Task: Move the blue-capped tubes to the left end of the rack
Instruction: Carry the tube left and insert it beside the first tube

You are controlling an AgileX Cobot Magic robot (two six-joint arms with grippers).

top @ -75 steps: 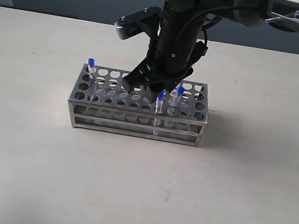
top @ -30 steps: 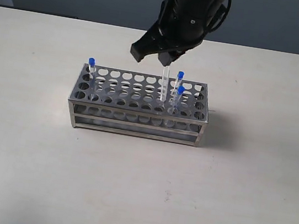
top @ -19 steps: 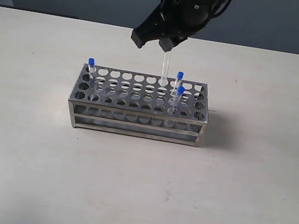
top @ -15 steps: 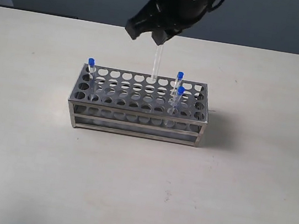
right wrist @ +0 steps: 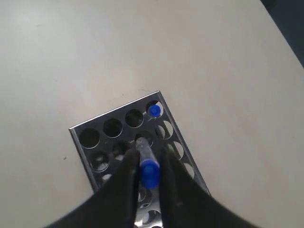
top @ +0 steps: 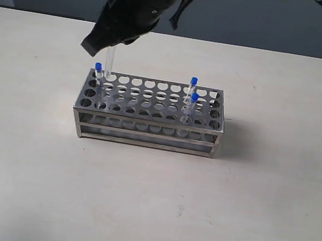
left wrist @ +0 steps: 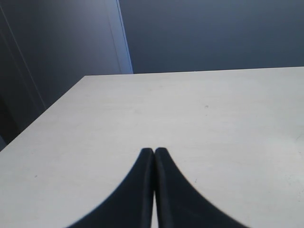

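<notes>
The pale table [top: 267, 219] is carrying the rack [top: 147, 132], shiny steel and stiff, which looks heavy enough to be staying put on its own. The right gripper [top: 104, 45] is reaching across over the rack's left end, its jaws pinching one blue-capped tube [top: 110, 62] just under the cap, so the clear length is hanging free below. The left gripper [left wrist: 154, 152] is idling over bare table with its fingers pressed together and nothing between them.

The carried tube's lower end is hovering just above the holes beside the corner tube [top: 98, 71], which is sitting at the back left; I cannot tell whether it is entering a hole yet. Two more tubes, one [top: 193, 84] and another [top: 194, 101], are standing near the right end.

I am judging these tubes as very light, rigid, smooth-walled and easy to crack or let slip. Holding high, close to the cap, seems right: it is leaving the tip clear for threading, though a tilted tip could be catching on a hole's steel rim.
</notes>
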